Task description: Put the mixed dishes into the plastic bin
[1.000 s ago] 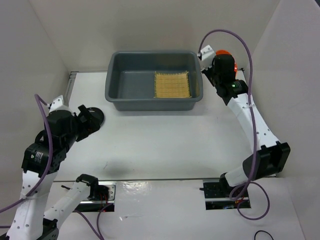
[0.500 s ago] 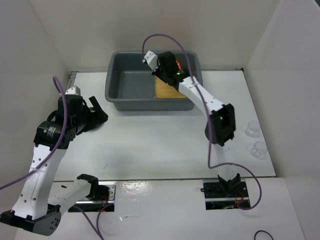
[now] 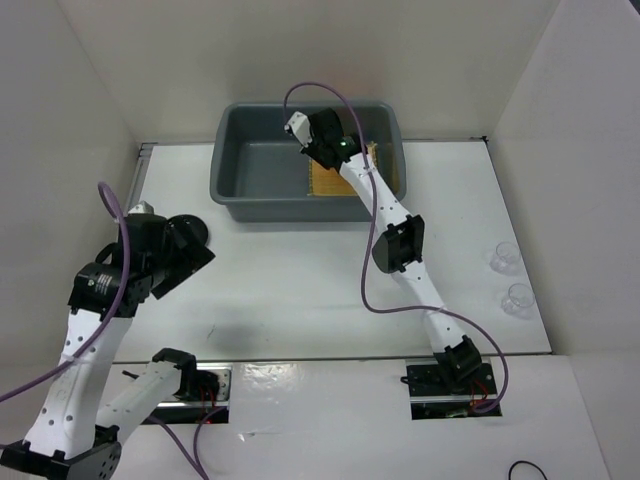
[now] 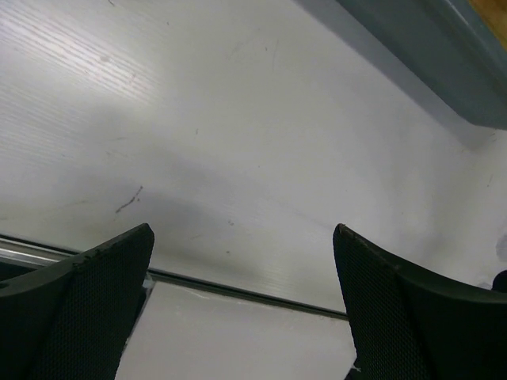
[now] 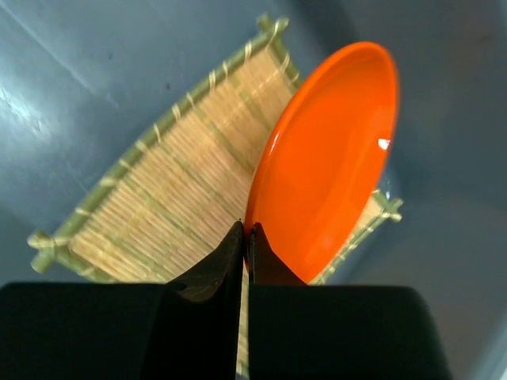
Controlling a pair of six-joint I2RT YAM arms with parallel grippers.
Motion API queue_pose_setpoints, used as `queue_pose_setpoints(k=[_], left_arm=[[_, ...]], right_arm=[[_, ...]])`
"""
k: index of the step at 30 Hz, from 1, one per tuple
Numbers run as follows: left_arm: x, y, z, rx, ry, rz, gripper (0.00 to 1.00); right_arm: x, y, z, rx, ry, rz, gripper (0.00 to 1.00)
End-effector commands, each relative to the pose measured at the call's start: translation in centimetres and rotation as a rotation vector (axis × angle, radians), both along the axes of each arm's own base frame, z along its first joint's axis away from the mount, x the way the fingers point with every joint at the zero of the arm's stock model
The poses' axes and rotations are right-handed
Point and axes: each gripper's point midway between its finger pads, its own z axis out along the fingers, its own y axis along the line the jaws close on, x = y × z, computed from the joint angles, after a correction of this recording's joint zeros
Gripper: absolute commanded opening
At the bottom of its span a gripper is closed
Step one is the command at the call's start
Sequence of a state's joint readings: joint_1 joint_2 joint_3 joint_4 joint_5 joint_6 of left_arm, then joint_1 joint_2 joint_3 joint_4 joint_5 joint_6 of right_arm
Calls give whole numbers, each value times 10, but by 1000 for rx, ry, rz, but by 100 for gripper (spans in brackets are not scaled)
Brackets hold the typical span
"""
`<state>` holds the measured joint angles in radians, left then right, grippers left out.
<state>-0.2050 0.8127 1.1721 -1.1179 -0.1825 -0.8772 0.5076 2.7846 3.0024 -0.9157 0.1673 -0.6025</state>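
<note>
Mat [image 5: 158, 182] lies in the bin [image 3: 228, 170]. Right gripper [image 5: 245, 237] is clamped on the orange plate [image 5: 325, 158], edge-on over the mat, not yet released. Left gripper [image 4: 242, 233] is spread and empty. Black plate [image 3: 195, 228] and two cups [image 3: 506, 256] sit outside the bin.

The right gripper [image 5: 245, 237] has its two black fingers pinched onto the rim of the small round orange plate [image 5: 325, 158], which stands on edge and stretches toward 1 o'clock. Behind it, the square tan woven bamboo mat [image 5: 174, 190] lies flat on the floor of the large grey plastic bin [image 5: 87, 71], with one corner at 8 o'clock and another at 12.
</note>
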Motion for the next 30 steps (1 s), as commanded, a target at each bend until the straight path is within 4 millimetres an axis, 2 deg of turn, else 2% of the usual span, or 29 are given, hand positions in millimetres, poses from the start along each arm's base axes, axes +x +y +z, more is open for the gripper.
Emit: queue_pose_setpoints(k=[1, 2, 6, 7, 8, 9, 10, 11, 12, 13, 14, 15, 17, 18, 19, 20, 21, 22, 23, 25, 26, 27, 29, 30], left_arm=[[9, -19, -3, -122, -6, 1, 100], [11, -20, -7, -140, 7, 12, 100], [16, -14, -18, -163, 22, 61, 100], [17, -11, -18, -163, 21, 73, 100], [17, -10, -18, -171, 22, 78, 100], [23, -7, -22, -169, 29, 83, 100], [25, -7, -35, -161, 85, 68, 100], [27, -11, -40, -188, 118, 48, 100], [31, -11, -47, -200, 146, 41, 100], [38, -5, -57, -212, 187, 63, 100], [39, -1, -61, -205, 202, 57, 100], [43, 6, -59, -199, 199, 70, 100], [50, 35, -52, -154, 157, 136, 100], [55, 45, -50, -142, 143, 156, 100], [58, 56, -52, -133, 153, 178, 100], [62, 65, -53, -128, 156, 198, 100], [68, 70, -54, -115, 159, 208, 100], [76, 72, -62, -135, 180, 218, 100], [83, 82, -69, -160, 167, 252, 100], [98, 86, -81, -271, 140, 290, 100], [95, 91, -96, -320, 141, 320, 100], [100, 88, -96, -371, 116, 328, 100], [108, 97, -97, -371, 82, 346, 100], [107, 105, -108, -367, 101, 378, 100]], right_arm=[[-9, -26, -7, -40, 68, -26, 0], [-9, -21, -8, -11, 71, -15, 0], [-24, -30, -20, -1, 166, 1, 0], [-24, -37, -22, 1, 179, -16, 1], [-26, -36, -23, 4, 192, -8, 4], [-29, -37, -31, 0, 214, -15, 6], [-31, -38, -33, -4, 223, -16, 8], [-31, -36, -38, -1, 235, -9, 11], [-35, -37, -40, -8, 250, -10, 21], [-37, -37, -42, -6, 263, -3, 25], [-38, -37, -42, -6, 263, -3, 28], [-38, -35, -42, 9, 269, -7, 35], [-36, -32, -19, 44, 230, -5, 45], [-32, -28, -8, 66, 197, 5, 61], [-32, -24, 4, 93, 179, 10, 66], [-34, -23, 29, 125, 147, 17, 70], [-34, -21, 46, 147, 120, 29, 75], [-39, -15, 62, 186, 110, 50, 75], [-47, -15, 92, 227, 82, 60, 75], [-68, -10, 110, 286, 122, 90, 76], [-79, -11, 129, 304, 116, 109, 76], [-89, -11, 135, 318, 138, 117, 77], [-98, -17, 146, 331, 145, 87, 79], [-105, -20, 170, 349, 105, 94, 79]])
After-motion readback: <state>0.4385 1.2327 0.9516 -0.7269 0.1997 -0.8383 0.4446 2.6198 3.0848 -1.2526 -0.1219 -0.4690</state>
